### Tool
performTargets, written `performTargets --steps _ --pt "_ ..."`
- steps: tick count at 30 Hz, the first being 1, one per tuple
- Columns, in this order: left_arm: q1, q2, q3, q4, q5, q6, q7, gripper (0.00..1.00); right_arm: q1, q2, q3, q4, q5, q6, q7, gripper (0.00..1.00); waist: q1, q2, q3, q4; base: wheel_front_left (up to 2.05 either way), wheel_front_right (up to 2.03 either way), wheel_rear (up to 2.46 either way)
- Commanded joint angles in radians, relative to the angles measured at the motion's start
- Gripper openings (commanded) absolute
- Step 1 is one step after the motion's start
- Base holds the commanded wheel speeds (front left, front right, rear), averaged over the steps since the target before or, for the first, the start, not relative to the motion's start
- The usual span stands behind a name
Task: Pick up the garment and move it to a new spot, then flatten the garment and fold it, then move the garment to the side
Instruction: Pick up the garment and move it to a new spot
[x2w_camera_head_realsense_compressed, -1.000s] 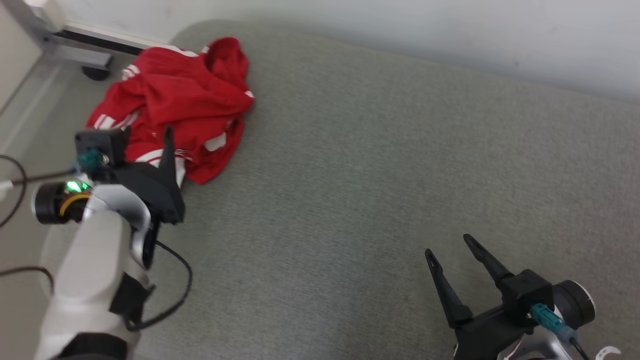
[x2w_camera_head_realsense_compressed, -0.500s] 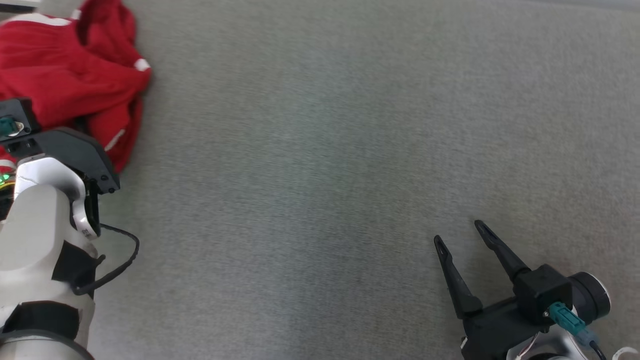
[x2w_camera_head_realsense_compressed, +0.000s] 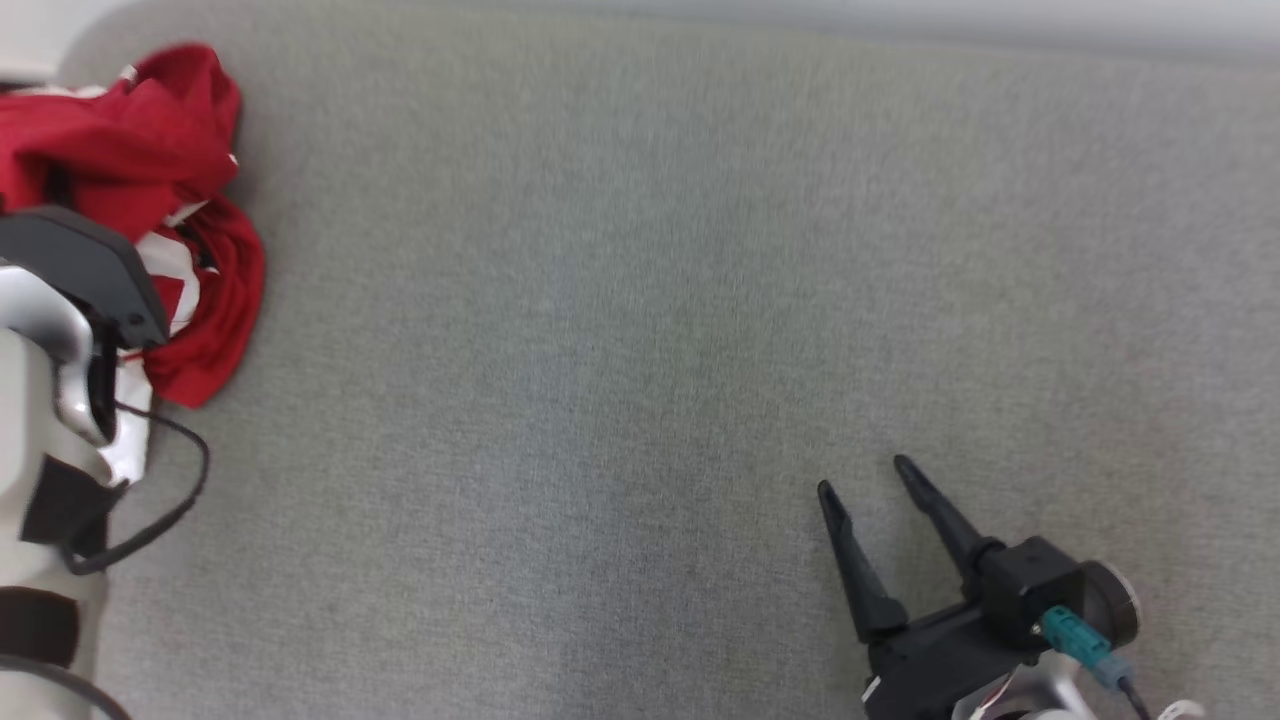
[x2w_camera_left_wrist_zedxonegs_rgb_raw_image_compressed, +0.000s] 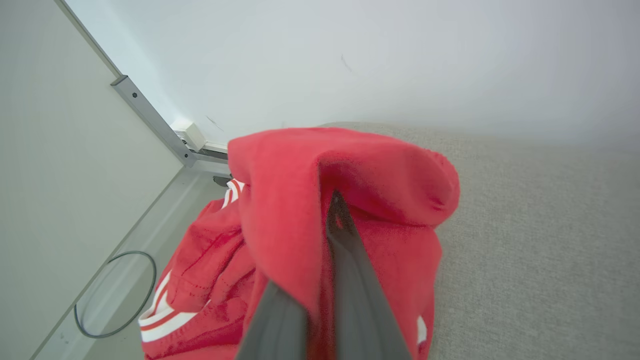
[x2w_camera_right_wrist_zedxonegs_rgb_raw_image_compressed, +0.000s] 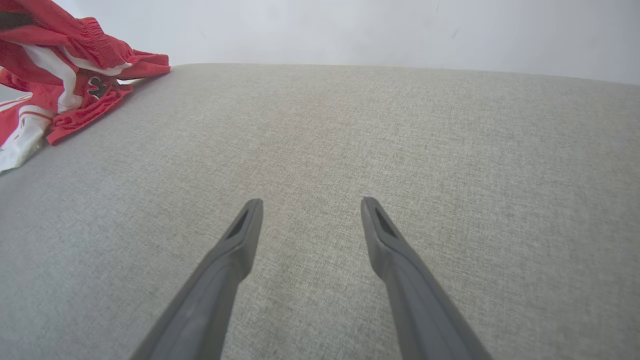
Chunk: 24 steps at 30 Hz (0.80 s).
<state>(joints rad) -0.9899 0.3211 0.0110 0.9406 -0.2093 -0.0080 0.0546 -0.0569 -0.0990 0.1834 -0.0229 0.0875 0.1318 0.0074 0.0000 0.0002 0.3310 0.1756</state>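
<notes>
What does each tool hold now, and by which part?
The left tool is shut on a bunched fold of the red garment; the right tool is open and holds nothing.

No words or numbers can be read. The small mark on the red garment (x2w_camera_right_wrist_zedxonegs_rgb_raw_image_compressed: 75, 30), far left of the right gripper (x2w_camera_right_wrist_zedxonegs_rgb_raw_image_compressed: 310, 202), is too blurry.
</notes>
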Motion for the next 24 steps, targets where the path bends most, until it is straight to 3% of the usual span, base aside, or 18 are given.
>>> performTargets --steps 1,9,12,24 --pt "-0.014 0.022 -0.006 -0.028 0.011 -0.008 0.006 0.00 0.002 0.012 0.008 0.021 0.013 -0.002 -0.017 1.00 0.0000 -0.0002 -0.103 -0.011 0.00 0.00 0.00" --pt "-0.035 0.016 -0.053 -0.217 -0.018 -0.091 0.045 0.00 0.003 0.042 0.010 0.131 0.041 -0.002 -0.077 1.00 0.0000 -0.0002 -0.263 -0.064 0.00 0.00 0.00" --pt "-0.031 -0.029 -0.080 -0.313 -0.059 -0.107 0.068 0.00 0.021 0.047 -0.009 0.158 0.048 -0.002 -0.090 1.00 0.0000 -0.0002 -0.318 -0.095 0.00 0.00 0.00" --pt "0.165 -0.160 -0.220 -0.745 -0.198 -0.122 0.140 0.00 0.052 0.049 -0.072 0.142 0.050 -0.002 -0.088 1.00 0.0000 -0.0002 -0.361 -0.282 0.00 0.00 0.00"
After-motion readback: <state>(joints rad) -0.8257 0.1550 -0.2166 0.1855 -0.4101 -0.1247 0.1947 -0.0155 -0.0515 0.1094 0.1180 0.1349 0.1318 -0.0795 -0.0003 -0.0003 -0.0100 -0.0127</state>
